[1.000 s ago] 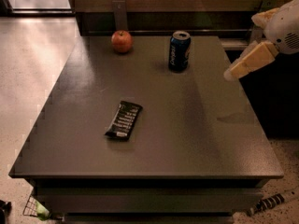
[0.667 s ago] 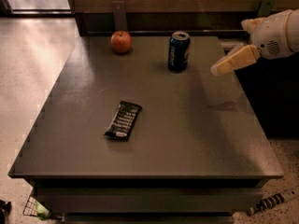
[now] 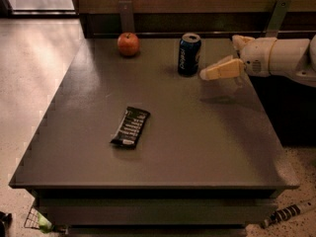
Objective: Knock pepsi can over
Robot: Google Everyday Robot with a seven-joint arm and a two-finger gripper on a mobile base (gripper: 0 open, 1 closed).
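Observation:
The pepsi can (image 3: 189,54), dark blue with a silver top, stands upright near the back edge of the dark table (image 3: 197,142). My gripper (image 3: 218,57) comes in from the right on a white arm and hovers just right of the can. Its long tan finger (image 3: 222,69) points left, its tip a short gap from the can's lower side. The other finger (image 3: 240,40) sits higher and farther back, so the jaws stand apart and hold nothing.
A red apple (image 3: 128,44) sits at the back left of the can. A flat black candy bar wrapper (image 3: 130,126) lies in the left middle of the table. A dark wall rail (image 3: 163,21) runs behind the table's back edge.
My gripper has moved left and slightly down, from the table's right edge to just beside the can. The can, apple and wrapper have not moved.

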